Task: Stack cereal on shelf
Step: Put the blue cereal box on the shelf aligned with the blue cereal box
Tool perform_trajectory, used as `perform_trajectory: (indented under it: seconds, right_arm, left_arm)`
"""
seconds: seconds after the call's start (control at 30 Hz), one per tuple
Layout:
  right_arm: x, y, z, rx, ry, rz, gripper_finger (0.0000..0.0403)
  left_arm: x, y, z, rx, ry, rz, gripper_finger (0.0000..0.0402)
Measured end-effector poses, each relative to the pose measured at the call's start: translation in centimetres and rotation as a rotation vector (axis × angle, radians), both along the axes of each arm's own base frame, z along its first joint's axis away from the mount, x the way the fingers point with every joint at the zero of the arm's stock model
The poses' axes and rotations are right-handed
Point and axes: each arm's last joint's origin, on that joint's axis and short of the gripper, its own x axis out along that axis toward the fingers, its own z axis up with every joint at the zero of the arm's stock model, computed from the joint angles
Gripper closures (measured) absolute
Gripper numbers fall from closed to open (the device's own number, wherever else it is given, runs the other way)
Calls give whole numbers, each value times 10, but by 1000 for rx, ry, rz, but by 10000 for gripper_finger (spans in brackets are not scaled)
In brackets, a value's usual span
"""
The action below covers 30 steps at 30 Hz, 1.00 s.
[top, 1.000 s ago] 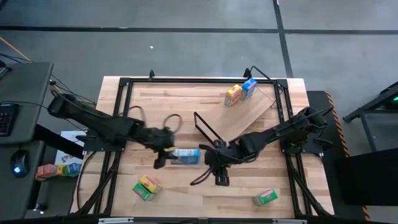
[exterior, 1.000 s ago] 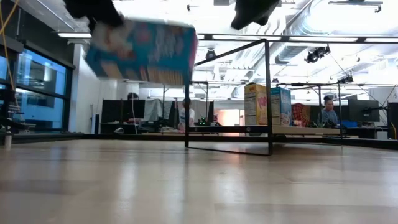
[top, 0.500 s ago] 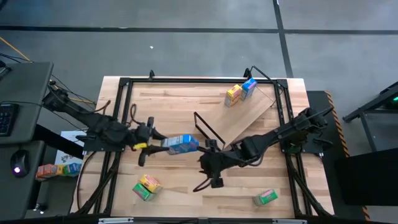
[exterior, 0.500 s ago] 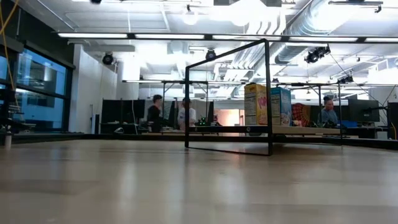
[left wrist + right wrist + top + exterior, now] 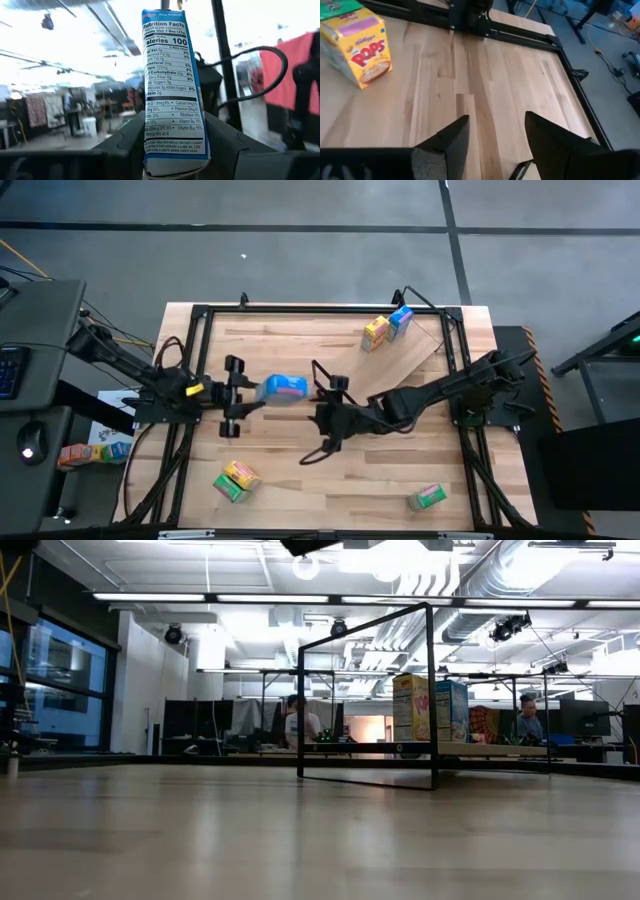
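Note:
My left gripper (image 5: 266, 391) is shut on a blue cereal box (image 5: 285, 388) and holds it above the table's middle left. Its nutrition panel (image 5: 169, 85) faces the left wrist camera. My right gripper (image 5: 322, 420) hangs open over the table's middle, nothing between its fingers (image 5: 451, 141). The shelf (image 5: 405, 365), a light-wood board, lies at the far right, its black frame (image 5: 335, 388) at the end toward the middle. A yellow box (image 5: 375, 332) and a blue box (image 5: 400, 320) stand on its far end. My left gripper pinches the blue box near one short end (image 5: 172, 152), a finger (image 5: 125, 145) on each broad face. The fingers come from the table's left and slant upward. The box sticks out beyond them, lengthwise along them, lifted clear of the table.
A yellow box and a green box (image 5: 234, 480) lie together near the front left; the yellow one (image 5: 364, 47) shows in the right wrist view. Another green box (image 5: 427, 497) lies at the front right. More small boxes (image 5: 92, 452) sit off the table's left side.
My left gripper has risen and drawn back toward the table's left and far side, tipping from pointing down to slanting upward. The blue box has gone with it, up out of the low view. My right gripper has shifted slightly toward the far edge and turned.

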Motion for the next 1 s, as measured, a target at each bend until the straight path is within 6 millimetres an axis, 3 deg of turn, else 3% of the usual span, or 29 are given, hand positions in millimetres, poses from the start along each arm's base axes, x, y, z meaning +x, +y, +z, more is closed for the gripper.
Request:
perform_trajectory:
  seconds: [0.2,0.4,0.57,0.8,1.0]
  right_arm:
    - [-3,-10,-30,-36,-122,17,222]
    - [-23,-27,-14,31,-498,111,222]
    - [-42,-50,-15,99,-754,204,222]
    - [-44,-73,-26,131,-768,191,215]
    - [-44,-76,-23,97,-778,201,171]
  left_arm:
    - [-16,9,-20,-58,-156,-5,261]
    - [-20,12,-16,-75,-230,-6,261]
    - [-5,19,-21,-94,-184,36,261]
    - [17,33,-33,-175,-115,70,261]
    - [20,39,-34,-197,-109,51,261]
